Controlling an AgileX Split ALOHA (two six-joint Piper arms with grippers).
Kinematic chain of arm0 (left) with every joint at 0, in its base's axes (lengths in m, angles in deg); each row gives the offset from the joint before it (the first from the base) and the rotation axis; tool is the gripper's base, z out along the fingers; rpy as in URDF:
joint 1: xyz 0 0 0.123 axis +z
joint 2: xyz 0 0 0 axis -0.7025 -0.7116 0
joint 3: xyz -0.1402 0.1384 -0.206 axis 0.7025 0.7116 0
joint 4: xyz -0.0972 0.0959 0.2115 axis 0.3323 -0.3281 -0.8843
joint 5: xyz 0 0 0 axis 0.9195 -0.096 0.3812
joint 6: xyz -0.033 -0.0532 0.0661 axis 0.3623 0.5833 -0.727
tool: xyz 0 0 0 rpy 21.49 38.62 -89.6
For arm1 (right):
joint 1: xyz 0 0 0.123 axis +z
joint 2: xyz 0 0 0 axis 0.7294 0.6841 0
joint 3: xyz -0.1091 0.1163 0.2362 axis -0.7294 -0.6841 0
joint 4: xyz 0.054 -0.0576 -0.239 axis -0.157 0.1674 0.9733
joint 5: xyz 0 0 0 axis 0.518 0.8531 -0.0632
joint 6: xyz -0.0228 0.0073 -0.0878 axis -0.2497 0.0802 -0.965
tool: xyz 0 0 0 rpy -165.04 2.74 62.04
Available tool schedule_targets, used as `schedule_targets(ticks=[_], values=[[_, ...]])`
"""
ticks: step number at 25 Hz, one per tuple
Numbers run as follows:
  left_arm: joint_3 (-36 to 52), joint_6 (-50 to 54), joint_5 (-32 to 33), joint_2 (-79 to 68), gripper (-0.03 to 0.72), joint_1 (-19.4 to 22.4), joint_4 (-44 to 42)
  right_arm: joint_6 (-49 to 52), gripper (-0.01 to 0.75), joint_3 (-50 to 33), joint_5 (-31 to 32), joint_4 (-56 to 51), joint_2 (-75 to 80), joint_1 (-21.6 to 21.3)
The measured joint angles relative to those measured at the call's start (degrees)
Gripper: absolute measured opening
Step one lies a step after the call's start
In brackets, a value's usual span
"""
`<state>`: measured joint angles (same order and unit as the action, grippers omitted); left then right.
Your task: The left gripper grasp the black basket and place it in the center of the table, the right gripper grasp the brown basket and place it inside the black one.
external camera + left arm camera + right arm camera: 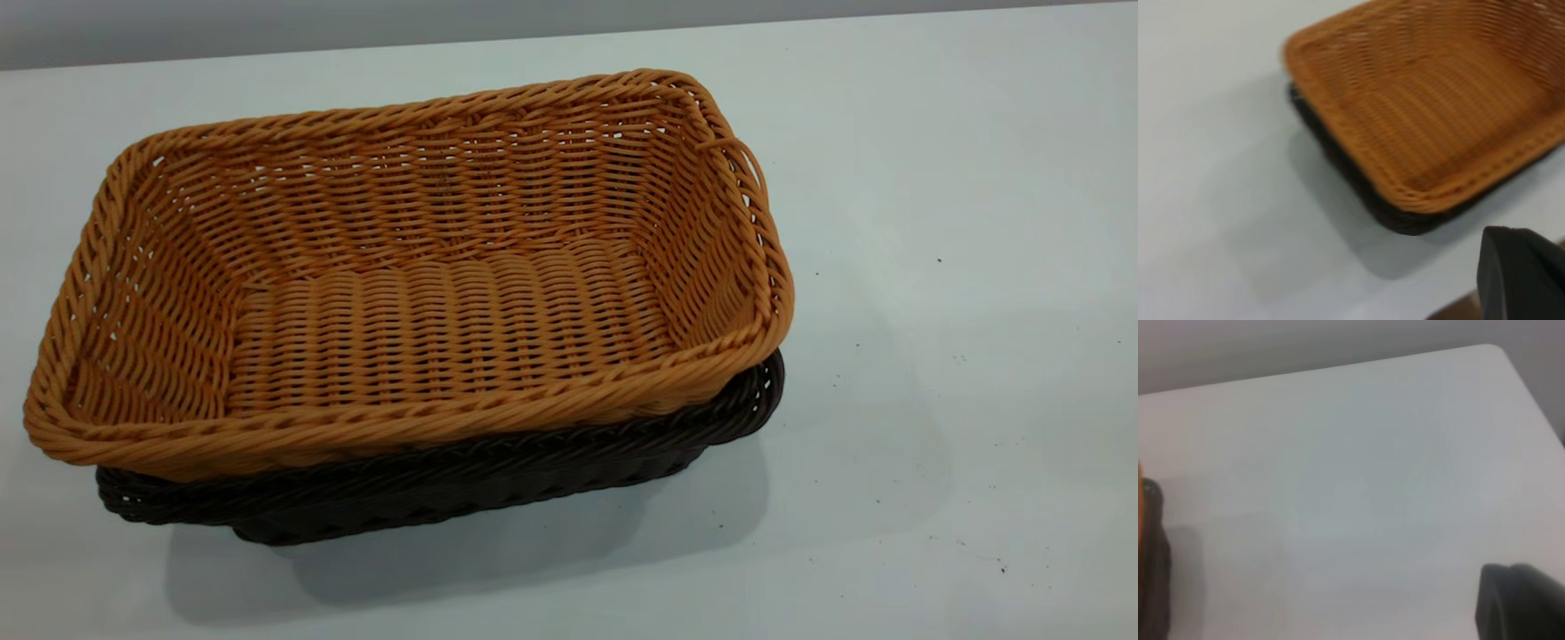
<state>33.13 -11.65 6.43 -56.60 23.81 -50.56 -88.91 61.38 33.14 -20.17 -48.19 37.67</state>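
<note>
The brown basket (427, 302) sits nested inside the black basket (498, 480) on the white table (933, 267), slightly skewed, so the dark rim shows along the near side and at the right end. Neither gripper appears in the exterior view. In the left wrist view the brown basket (1438, 113) and the black basket (1358, 187) lie ahead, with only a dark part of my left gripper (1521, 273) at the picture's corner, apart from them. The right wrist view shows a dark part of my right gripper (1521, 600) over bare table, with a sliver of the black basket (1151, 587) at the edge.
Bare tabletop spreads to the right of the baskets, marked with small dark specks (969, 551). The table's far edge meets a grey wall (267, 27). A rounded table corner (1491, 350) shows in the right wrist view.
</note>
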Motion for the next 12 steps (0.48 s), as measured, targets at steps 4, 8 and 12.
schedule_targets(ticks=[4, 8, 12], values=[[0.0, 0.0, 0.0, 0.0, -0.001, 8.1, 0.0, 0.0, 0.002, 0.0, 0.0, 0.0, 0.0, 0.0], [0.0, 0.0, 0.0, 0.0, -0.001, 15.6, 0.0, 0.0, 0.002, 0.0, 0.0, 0.0, 0.0, 0.0], [0.0, 0.0, -0.1, 0.6, -0.001, 20.9, 0.0, 0.0, 0.002, 0.0, 0.1, 0.0, 0.0, 0.0]])
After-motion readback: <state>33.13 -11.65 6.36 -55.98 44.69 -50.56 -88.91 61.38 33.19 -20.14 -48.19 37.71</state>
